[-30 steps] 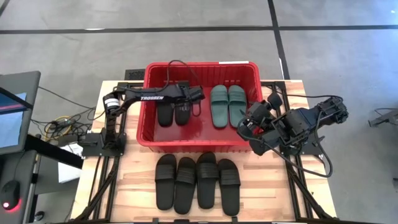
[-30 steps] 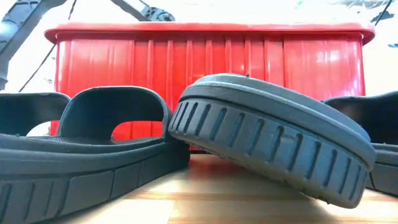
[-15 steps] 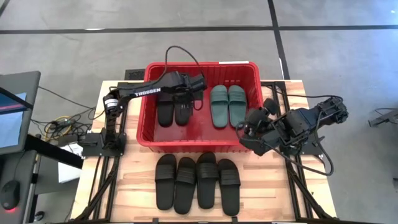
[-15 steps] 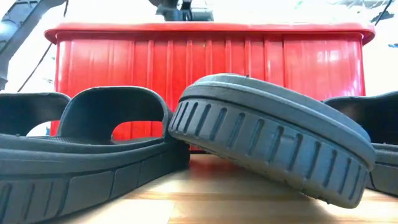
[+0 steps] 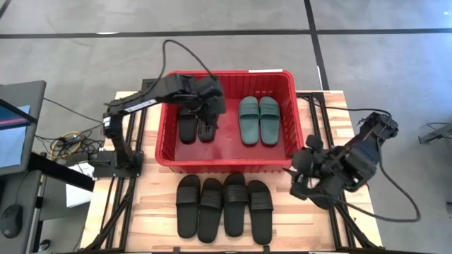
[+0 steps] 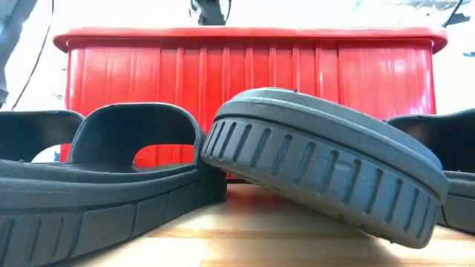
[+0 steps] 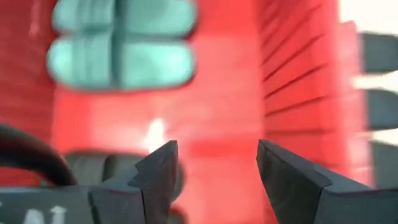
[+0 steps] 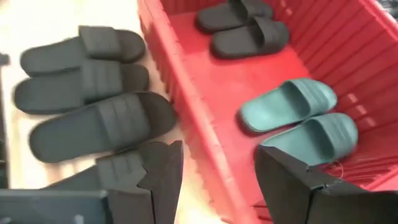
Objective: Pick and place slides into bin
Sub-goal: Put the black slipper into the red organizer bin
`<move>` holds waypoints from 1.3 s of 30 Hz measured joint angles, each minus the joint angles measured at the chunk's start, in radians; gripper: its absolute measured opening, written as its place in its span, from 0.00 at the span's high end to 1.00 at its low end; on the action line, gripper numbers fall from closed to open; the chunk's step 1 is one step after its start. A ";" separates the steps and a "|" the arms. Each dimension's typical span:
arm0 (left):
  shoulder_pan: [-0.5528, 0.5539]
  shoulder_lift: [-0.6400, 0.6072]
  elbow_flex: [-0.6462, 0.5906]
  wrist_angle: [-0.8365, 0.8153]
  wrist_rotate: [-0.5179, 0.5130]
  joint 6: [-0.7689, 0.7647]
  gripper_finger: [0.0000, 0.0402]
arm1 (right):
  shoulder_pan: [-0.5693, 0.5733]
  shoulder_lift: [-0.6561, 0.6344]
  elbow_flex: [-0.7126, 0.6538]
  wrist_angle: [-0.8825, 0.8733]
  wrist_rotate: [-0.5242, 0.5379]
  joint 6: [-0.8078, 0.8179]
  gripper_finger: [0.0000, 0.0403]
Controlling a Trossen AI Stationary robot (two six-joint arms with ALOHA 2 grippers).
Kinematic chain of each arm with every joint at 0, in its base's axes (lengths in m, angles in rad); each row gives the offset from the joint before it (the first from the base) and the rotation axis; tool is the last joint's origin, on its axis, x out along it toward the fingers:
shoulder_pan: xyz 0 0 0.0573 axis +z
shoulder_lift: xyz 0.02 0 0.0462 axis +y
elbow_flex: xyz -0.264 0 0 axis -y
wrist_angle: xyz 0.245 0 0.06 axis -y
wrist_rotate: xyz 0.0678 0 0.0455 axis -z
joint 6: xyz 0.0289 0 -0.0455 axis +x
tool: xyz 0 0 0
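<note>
In the lower centre of the high view four black slides (image 5: 224, 206) lie on the table (image 5: 148, 212); four more sit in the red bin (image 5: 229, 144). Left gripper (image 5: 209, 111) over the bin and right gripper (image 5: 300, 175) beside it: both spread, empty. Judged light, flexible, grippy; best pinched across the strap.

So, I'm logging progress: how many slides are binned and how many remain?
Done: two black slides and two teal slides lie in the red bin. In hand: nothing; the left gripper and right gripper are empty. Left: four black slides on the table.
</note>
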 joint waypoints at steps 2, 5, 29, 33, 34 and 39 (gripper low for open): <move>-0.039 -0.033 0.000 0.031 0.028 -0.014 0.49 | 0.034 0.000 0.000 0.000 0.036 0.042 0.54; -0.111 -0.068 0.001 0.085 0.028 -0.027 0.49 | 0.077 0.000 0.000 0.000 0.077 0.083 0.54; -0.640 -0.078 0.000 0.083 -0.519 -0.464 0.49 | 0.274 0.004 -0.348 0.448 0.042 0.092 0.54; -0.714 -0.079 0.000 0.070 -0.651 -0.500 0.49 | 0.270 0.004 -0.464 0.650 0.040 0.060 0.54; -0.730 -0.080 0.000 0.055 -0.686 -0.513 0.49 | 0.266 0.004 -0.490 0.692 0.038 0.051 0.54; -0.800 -0.101 -0.001 -0.054 -0.818 -0.622 0.49 | 0.241 0.006 -0.609 0.869 0.013 0.043 0.54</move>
